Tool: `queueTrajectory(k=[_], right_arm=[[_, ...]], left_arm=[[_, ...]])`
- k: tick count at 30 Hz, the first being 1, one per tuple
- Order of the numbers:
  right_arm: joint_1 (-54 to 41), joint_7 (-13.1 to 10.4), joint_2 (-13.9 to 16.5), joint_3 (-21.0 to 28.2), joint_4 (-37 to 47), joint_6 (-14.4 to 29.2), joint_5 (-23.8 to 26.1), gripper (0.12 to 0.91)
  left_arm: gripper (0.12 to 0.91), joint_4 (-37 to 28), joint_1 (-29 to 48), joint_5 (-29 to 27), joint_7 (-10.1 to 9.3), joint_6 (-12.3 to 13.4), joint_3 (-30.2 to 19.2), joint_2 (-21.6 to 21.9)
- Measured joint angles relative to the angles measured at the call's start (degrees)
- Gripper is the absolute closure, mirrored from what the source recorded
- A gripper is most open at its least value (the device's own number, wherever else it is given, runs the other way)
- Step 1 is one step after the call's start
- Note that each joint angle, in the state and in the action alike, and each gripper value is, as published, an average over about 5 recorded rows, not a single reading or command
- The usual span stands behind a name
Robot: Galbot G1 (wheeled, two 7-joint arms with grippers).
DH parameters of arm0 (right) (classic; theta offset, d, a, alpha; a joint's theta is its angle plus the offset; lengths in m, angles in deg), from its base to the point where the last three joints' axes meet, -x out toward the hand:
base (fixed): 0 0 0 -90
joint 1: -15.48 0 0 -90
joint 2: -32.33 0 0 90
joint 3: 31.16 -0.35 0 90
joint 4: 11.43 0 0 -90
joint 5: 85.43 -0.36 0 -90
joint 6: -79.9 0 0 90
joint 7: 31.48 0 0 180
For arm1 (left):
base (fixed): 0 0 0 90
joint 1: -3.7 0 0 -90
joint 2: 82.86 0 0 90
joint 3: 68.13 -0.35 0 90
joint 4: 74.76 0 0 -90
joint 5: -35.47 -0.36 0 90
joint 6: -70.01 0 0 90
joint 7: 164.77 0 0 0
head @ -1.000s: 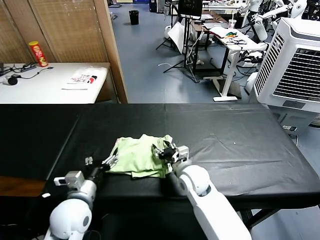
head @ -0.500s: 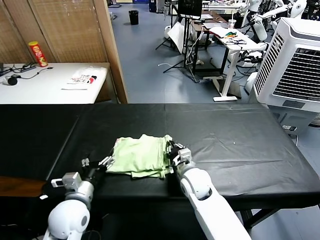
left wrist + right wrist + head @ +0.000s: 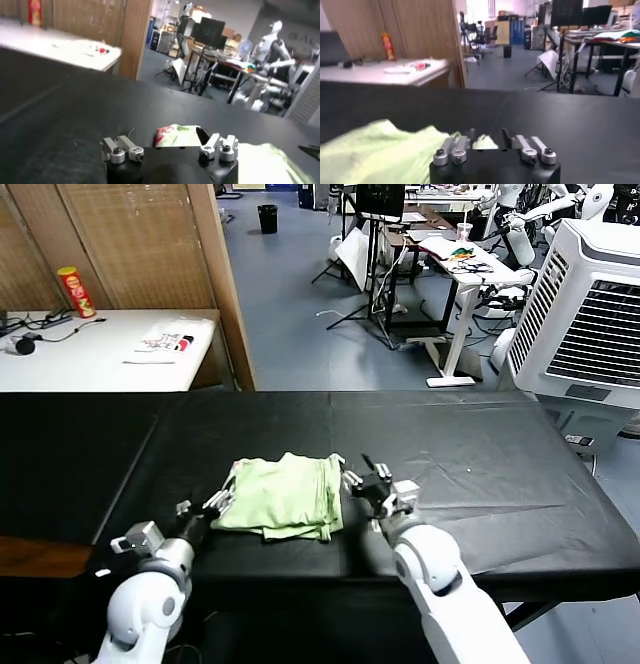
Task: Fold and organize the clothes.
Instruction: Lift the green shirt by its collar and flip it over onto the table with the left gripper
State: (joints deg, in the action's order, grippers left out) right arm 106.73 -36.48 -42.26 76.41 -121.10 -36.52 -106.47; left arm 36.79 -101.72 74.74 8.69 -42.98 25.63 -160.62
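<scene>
The light-green shirt (image 3: 283,496) lies folded on the black bench (image 3: 480,474). Both the right gripper (image 3: 377,481) and left gripper (image 3: 200,511) are released, empty beside it; next, probably tidying its edges.

My left arm (image 3: 140,609) and right arm (image 3: 440,584) are rounded, glossy white shells, each ending in a black wrist block. On both wrist views I see silver metal finger links with dark screw heads on the left gripper (image 3: 169,149) and right gripper (image 3: 492,146).
</scene>
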Motion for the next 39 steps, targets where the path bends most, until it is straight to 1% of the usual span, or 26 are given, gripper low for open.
queueTrajectory(k=[1, 4, 9, 14, 16, 17, 23, 24, 25, 27, 28, 29, 31, 36, 39], right_arm=[[0.5, 0.0, 0.1, -0.2, -0.7, 0.0, -0.1, 0.245], [1.6, 0.1, 0.2, -0.7, -2.2, 0.0, -0.1, 0.230], [2.8, 0.1, -0.2, -0.9, -3.6, 0.0, 0.1, 0.227], [3.3, 0.1, -0.4, -1.0, -4.2, 0.0, 0.3, 0.227], [3.5, 0.1, -0.4, -1.1, -4.3, 0.0, 0.4, 0.227], [3.6, 0.1, -0.5, -1.1, -4.4, 0.0, 0.4, 0.227], [4.3, 0.3, -0.7, -1.3, -4.7, 0.1, 1.3, 0.227], [4.4, 0.3, -0.8, -1.3, -4.7, 0.1, 1.6, 0.227], [4.6, 0.3, -0.8, -1.4, -4.7, 0.1, 1.8, 0.227], [4.9, 0.3, -1.0, -1.6, -4.8, 0.1, 2.5, 0.227], [5.1, 0.3, -1.1, -1.8, -4.8, 0.2, 2.9, 0.227], [5.3, 0.2, -1.2, -1.9, -4.8, 0.2, 3.3, 0.227], [5.6, 0.2, -1.2, -2.2, -4.8, 0.2, 4.0, 0.227], [6.3, 0.2, -1.0, -2.8, -4.8, 0.2, 4.9, 0.227], [6.5, 0.1, -1.0, -2.9, -4.8, 0.2, 5.4, 0.227]], left_arm=[[0.232, -0.5, 0.2, 0.8, 0.03, 0.0, 0.0, -0.2], [0.232, -1.9, 0.8, 3.2, 0.06, -0.2, 0.0, -0.6], [0.232, -3.9, 1.6, 6.0, 0.05, -0.3, 0.1, -0.8], [0.246, -4.9, 1.6, 7.5, -0.05, -0.2, 0.3, -1.4], [0.296, -5.3, 1.6, 7.7, -0.15, -0.2, 0.4, -1.7], [0.335, -5.4, 1.7, 8.0, -0.23, -0.2, 0.5, -1.9], [0.659, -6.4, 2.2, 10.5, -1.73, -0.2, 0.7, -3.3], [0.726, -6.3, 2.2, 10.7, -2.02, -0.2, 0.7, -3.5], [0.776, -6.2, 2.2, 10.5, -2.36, -0.3, 0.8, -3.8], [0.852, -5.7, 2.1, 9.5, -3.15, -0.4, 0.8, -4.3], [0.870, -5.3, 2.0, 8.5, -3.53, -0.5, 0.8, -4.4], [0.871, -4.9, 1.9, 7.3, -3.81, -0.6, 0.8, -4.5], [0.871, -4.0, 1.6, 4.0, -3.77, -0.8, 0.9, -4.4], [0.876, -1.3, 0.4, -6.2, -2.14, -1.5, 1.8, -2.5], [0.876, 0.2, -0.4, -10.9, -1.84, -2.2, 2.7, -0.2]])
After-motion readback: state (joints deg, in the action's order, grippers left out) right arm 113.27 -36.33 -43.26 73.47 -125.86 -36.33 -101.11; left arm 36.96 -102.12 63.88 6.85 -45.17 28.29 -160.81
